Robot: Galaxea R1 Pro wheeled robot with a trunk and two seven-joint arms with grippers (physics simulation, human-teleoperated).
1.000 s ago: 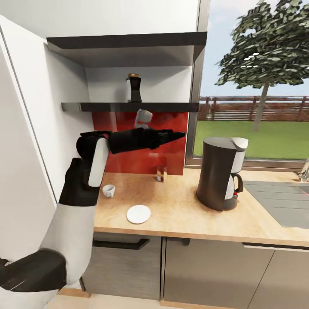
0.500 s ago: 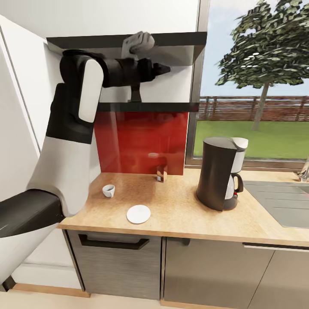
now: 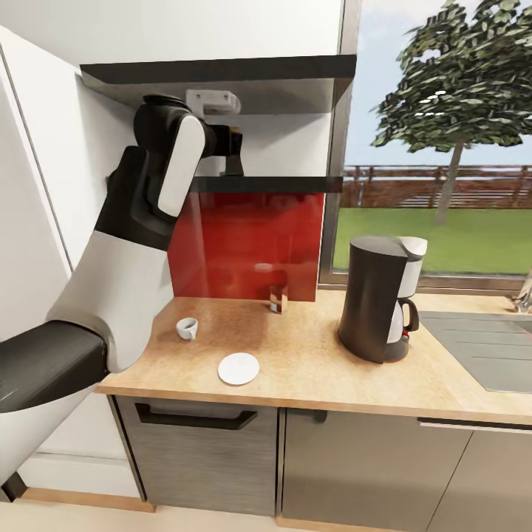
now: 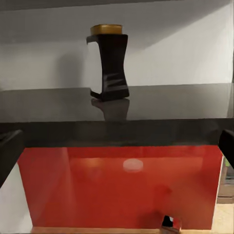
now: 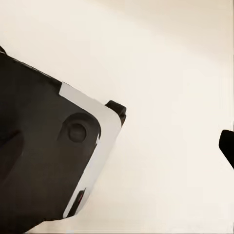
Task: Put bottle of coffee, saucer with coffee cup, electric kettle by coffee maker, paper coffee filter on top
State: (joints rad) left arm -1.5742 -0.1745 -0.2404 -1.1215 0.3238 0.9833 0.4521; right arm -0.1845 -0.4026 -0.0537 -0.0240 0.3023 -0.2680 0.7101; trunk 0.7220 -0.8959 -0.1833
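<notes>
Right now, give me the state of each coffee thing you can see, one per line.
bottle of coffee: upright on the kitchen shelf, capped, not held
coffee cup: on the countertop, off the saucer
saucer: flat, bare
coffee maker: upright, carafe docked

Head view: looking forward and slightly down from in front of the kitchen countertop, taking in the kitchen shelf at 12 o'clock.
Left wrist view: facing the kitchen shelf edge-on from close range, level with it.
Shared: both are catching the bottle of coffee and the red backsplash.
Right wrist view: pointing at a pale floor, close beside the robot's own body.
</notes>
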